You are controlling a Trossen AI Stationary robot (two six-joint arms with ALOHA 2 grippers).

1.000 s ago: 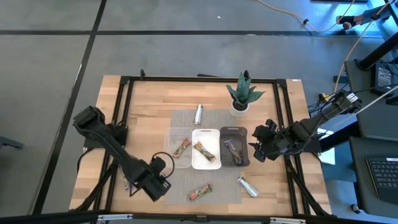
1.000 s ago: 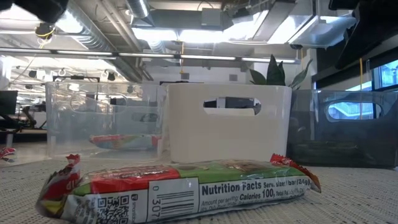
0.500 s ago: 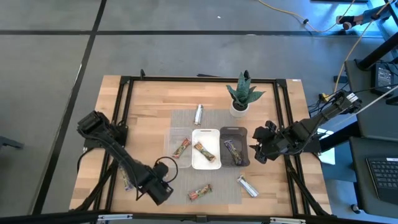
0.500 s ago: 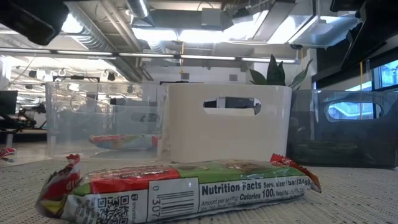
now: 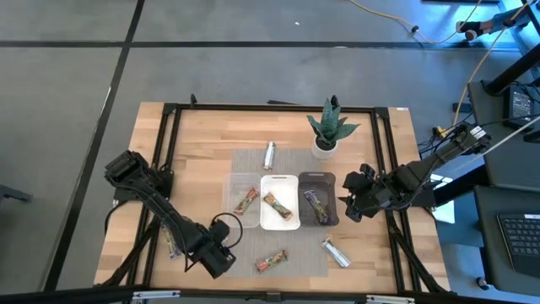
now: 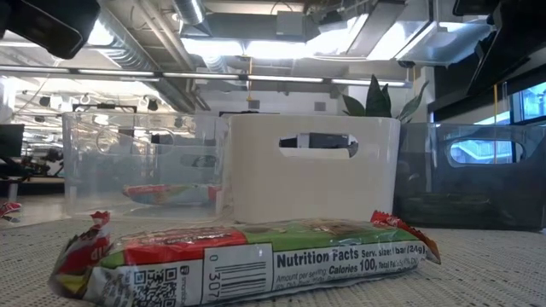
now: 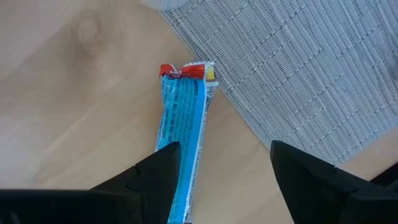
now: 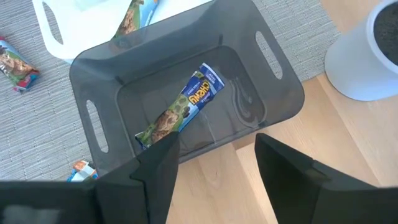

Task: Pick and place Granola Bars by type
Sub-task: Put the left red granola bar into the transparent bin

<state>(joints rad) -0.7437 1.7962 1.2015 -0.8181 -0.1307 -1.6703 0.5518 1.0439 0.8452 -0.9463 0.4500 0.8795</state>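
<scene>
My left gripper (image 5: 215, 257) hangs open near the table's near edge, left of the grey mat. In the left wrist view its fingers (image 7: 221, 180) stand on either side of a blue bar with a red end (image 7: 183, 124). That bar lies flat on the wood beside the mat's edge. The gripper hides it in the high view. My right gripper (image 5: 350, 203) is open beside the dark grey bin (image 5: 331, 179), which holds a blue-green bar (image 8: 180, 106). A red-green bar (image 5: 271, 262) lies on the mat's near part and a silver bar on the wood just right of it. Another silver bar (image 5: 270, 154) lies beyond the bins.
Clear bin (image 5: 230, 181), white bin (image 5: 278, 179) and dark grey bin stand side by side mid-mat, each with one bar inside. A potted plant (image 5: 327, 127) stands behind the grey bin. Black frame rails run along the table's edges. Bare wood lies left of the mat.
My left gripper has moved a little toward the table's near edge and down, then held almost still. The bars and bins have kept their places.
</scene>
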